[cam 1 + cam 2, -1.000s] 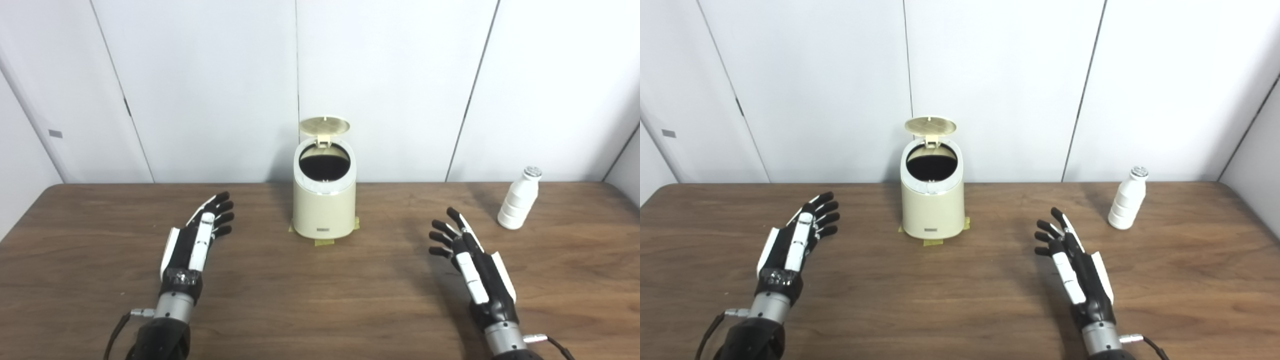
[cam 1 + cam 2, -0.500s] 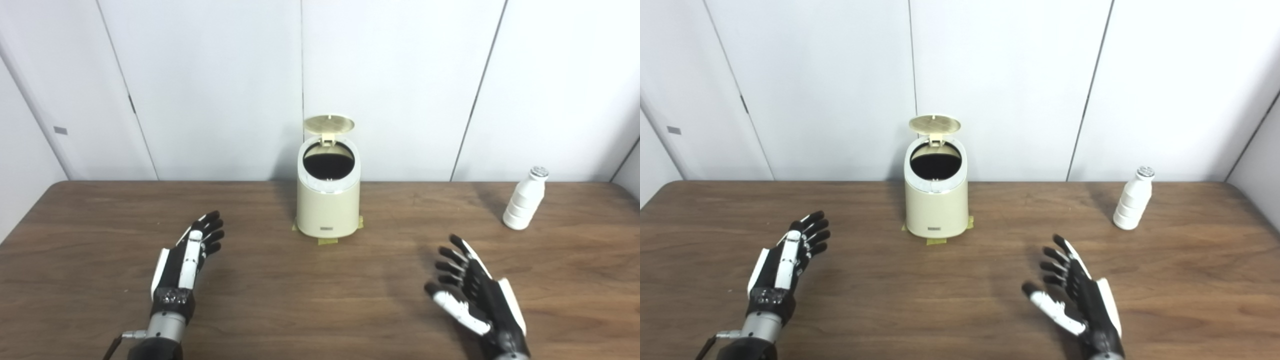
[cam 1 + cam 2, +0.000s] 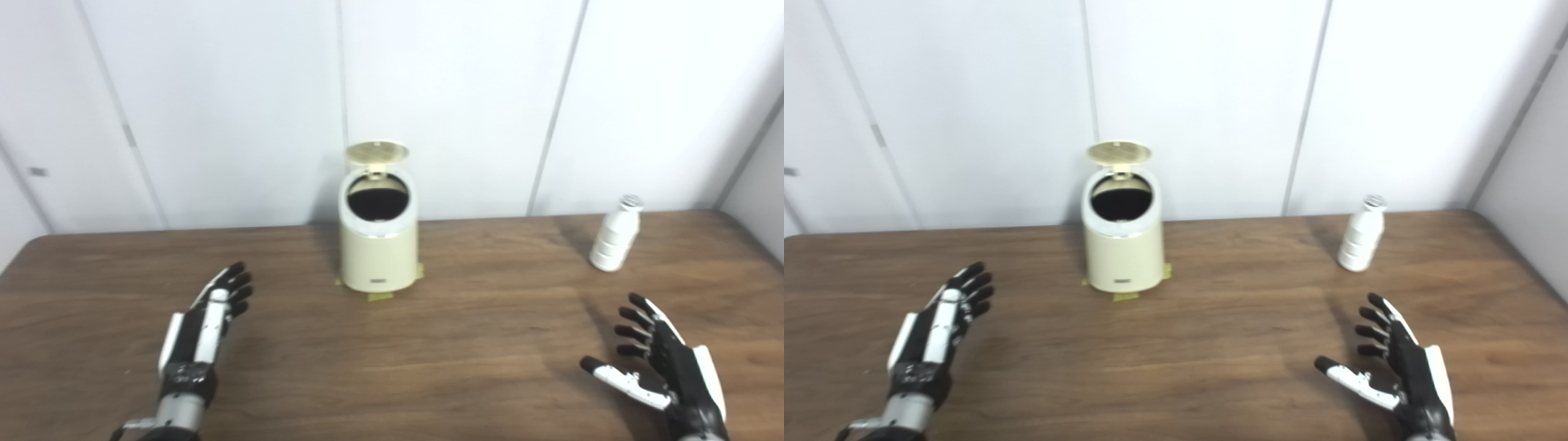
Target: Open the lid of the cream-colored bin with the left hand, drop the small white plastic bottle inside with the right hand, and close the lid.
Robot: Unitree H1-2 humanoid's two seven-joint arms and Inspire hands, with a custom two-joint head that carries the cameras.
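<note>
With its lid (image 3: 376, 152) standing up, the cream-colored bin (image 3: 379, 251) waits at 12 o'clock on the tabletop (image 3: 465, 343), so the right hand (image 3: 664, 367), fingers apart and empty, is free for the upright white plastic bottle (image 3: 614, 234) at 2 o'clock, while the left hand (image 3: 205, 324) idles spread at 8 o'clock.

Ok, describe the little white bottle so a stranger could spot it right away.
Look at the brown wooden table, far right near the wall. The bottle stands upright there, alone, well right of the cream bin: white, ribbed, with a silvery cap.
</note>
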